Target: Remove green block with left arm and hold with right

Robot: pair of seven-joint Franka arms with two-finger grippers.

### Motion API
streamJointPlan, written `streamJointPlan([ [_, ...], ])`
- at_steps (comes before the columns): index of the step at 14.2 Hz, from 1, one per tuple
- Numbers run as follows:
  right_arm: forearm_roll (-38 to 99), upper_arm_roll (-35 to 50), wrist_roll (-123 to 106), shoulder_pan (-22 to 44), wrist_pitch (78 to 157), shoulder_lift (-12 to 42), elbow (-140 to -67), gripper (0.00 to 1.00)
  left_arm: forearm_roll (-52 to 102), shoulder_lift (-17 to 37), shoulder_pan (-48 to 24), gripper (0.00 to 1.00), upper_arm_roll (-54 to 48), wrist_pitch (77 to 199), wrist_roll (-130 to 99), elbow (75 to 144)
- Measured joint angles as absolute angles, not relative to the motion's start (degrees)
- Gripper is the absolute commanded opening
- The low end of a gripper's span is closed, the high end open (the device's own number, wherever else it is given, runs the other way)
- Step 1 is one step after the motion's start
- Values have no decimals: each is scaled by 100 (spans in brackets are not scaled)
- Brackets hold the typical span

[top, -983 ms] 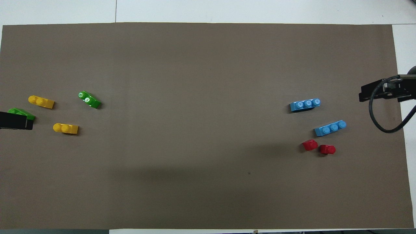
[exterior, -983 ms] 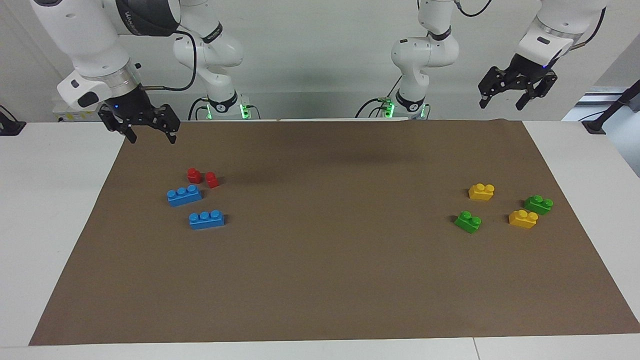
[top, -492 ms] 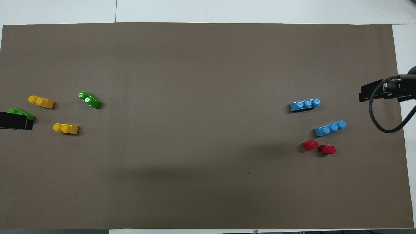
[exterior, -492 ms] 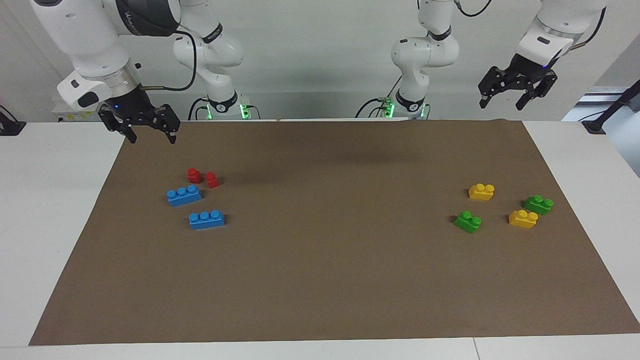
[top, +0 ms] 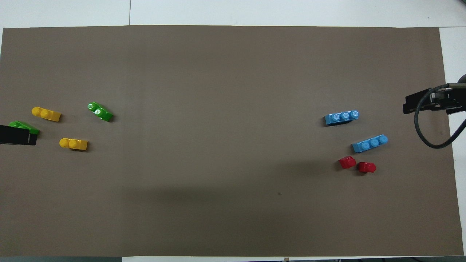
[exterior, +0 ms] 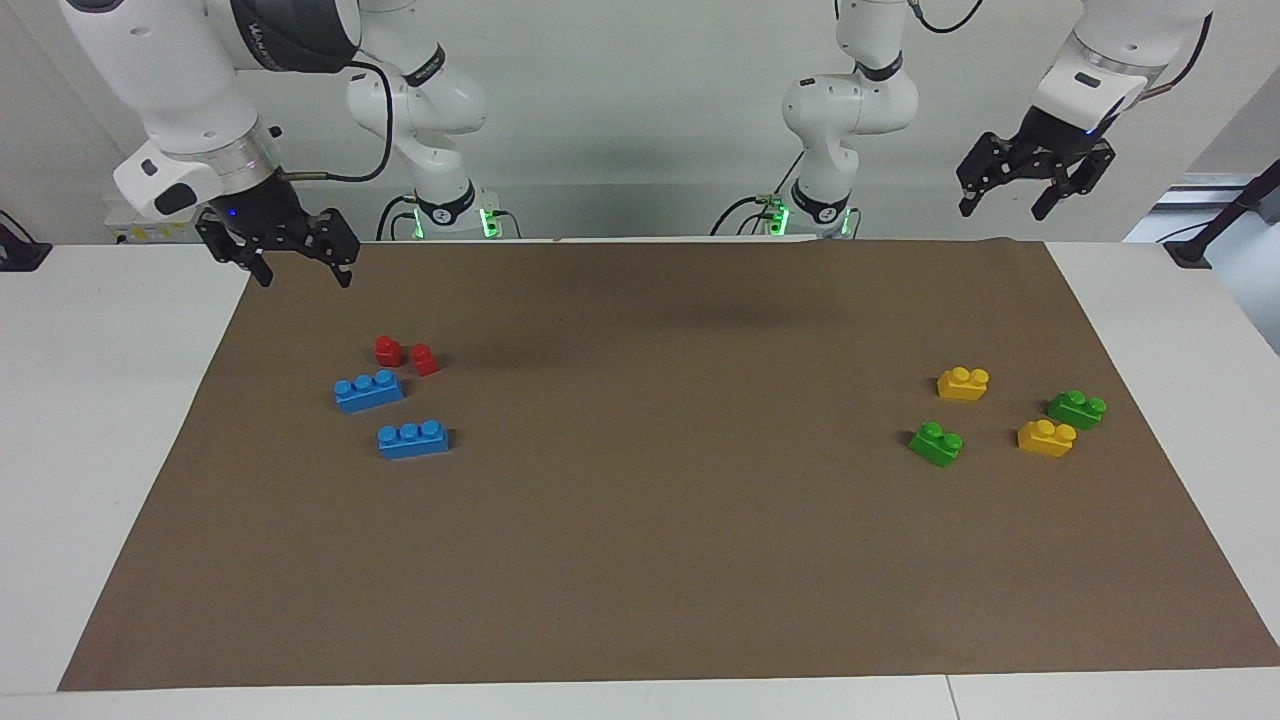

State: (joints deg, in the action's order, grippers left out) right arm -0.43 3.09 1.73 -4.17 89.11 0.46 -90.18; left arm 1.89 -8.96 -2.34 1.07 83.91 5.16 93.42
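The green block (exterior: 936,443) is a bright light-green two-stud brick lying on the brown mat toward the left arm's end of the table; it also shows in the overhead view (top: 100,111). My left gripper (exterior: 1005,205) hangs open and empty, high over the mat's corner near its base, well apart from the block; in the overhead view (top: 14,134) it partly covers a darker green brick. My right gripper (exterior: 300,272) is open and empty, up over the mat's edge at the right arm's end (top: 426,103).
A darker green brick (exterior: 1077,408) and two yellow bricks (exterior: 963,383) (exterior: 1046,438) lie close around the green block. Two blue three-stud bricks (exterior: 369,391) (exterior: 413,439) and two small red bricks (exterior: 388,350) (exterior: 424,359) lie toward the right arm's end.
The left gripper has not moved. The right gripper and all the bricks stay where they were.
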Motion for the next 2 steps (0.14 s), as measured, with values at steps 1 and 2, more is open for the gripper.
streamJointPlan([
  [1,-43,302,173,-438,8911,46,-9018,100,189,-896,-234,100,107,8392,516,9342],
  [2,-43,299,173,-451,8911,46,-9018,100,189,-897,-234,100,107,8393,516,9342],
])
